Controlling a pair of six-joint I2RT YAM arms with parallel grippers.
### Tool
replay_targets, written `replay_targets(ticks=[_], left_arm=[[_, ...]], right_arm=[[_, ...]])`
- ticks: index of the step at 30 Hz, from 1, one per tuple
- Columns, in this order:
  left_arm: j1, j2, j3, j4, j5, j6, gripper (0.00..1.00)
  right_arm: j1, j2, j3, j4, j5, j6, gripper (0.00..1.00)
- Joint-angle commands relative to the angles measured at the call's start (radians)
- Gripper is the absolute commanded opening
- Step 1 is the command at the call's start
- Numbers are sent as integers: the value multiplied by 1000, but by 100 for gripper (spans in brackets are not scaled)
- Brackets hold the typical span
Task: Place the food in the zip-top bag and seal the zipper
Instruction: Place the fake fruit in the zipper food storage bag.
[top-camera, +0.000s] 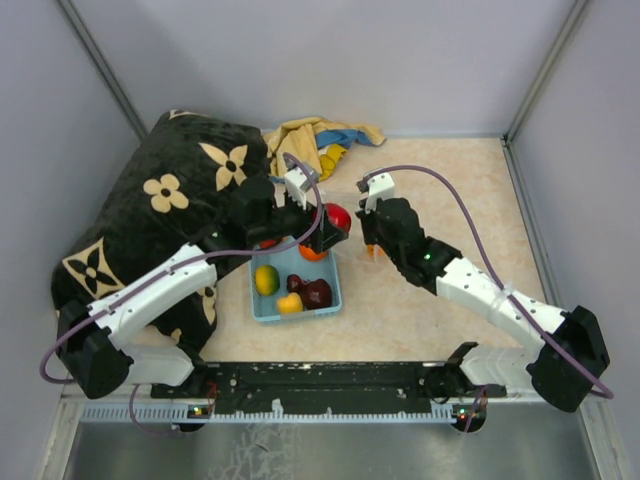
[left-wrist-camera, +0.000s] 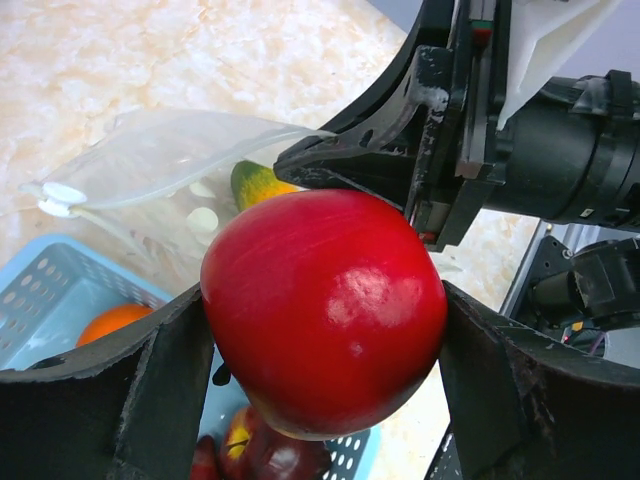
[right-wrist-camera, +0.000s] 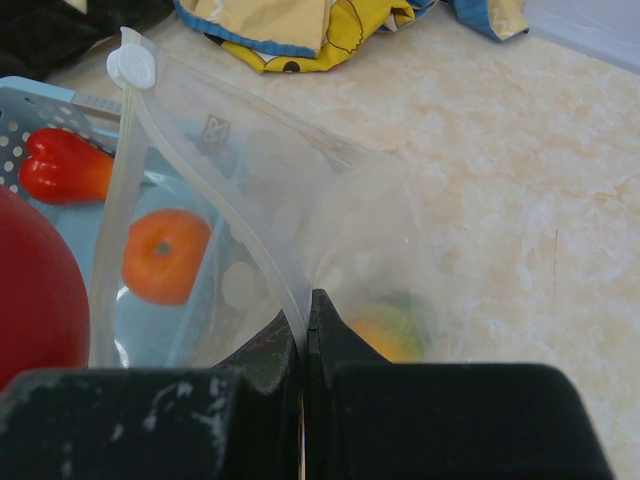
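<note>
My left gripper (top-camera: 334, 222) (left-wrist-camera: 325, 390) is shut on a red apple (top-camera: 339, 216) (left-wrist-camera: 325, 310) and holds it above the far right corner of the blue basket (top-camera: 296, 318), right at the bag's mouth. My right gripper (top-camera: 370, 243) (right-wrist-camera: 305, 312) is shut on the whitish zipper rim (right-wrist-camera: 205, 195) of the clear zip-top bag (left-wrist-camera: 170, 165) (right-wrist-camera: 340, 220) and holds the mouth up. A white slider (right-wrist-camera: 130, 65) (left-wrist-camera: 60, 195) sits at the rim's end. A yellow-green fruit (left-wrist-camera: 255, 182) (right-wrist-camera: 395, 335) lies inside the bag. The basket holds an orange (top-camera: 312, 254) (right-wrist-camera: 165, 255), a yellow-green fruit (top-camera: 266, 279), a yellow fruit (top-camera: 289, 303) and a maroon one (top-camera: 316, 292).
A black cushion with beige flowers (top-camera: 170, 210) fills the left of the table beside the basket. A crumpled yellow and blue cloth (top-camera: 322, 140) (right-wrist-camera: 300, 25) lies at the back. Grey walls close in the table on three sides.
</note>
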Motion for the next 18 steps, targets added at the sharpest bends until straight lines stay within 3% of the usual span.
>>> replay_targets(ticks=[1,18], left_arm=[[-4,29,28,68,50,21,77],[-6,143,63,8,-53,30,77]], right_arm=[[-6,-4,63,28,-10,21,0],[-6,-22,86,3,-52,46,0]])
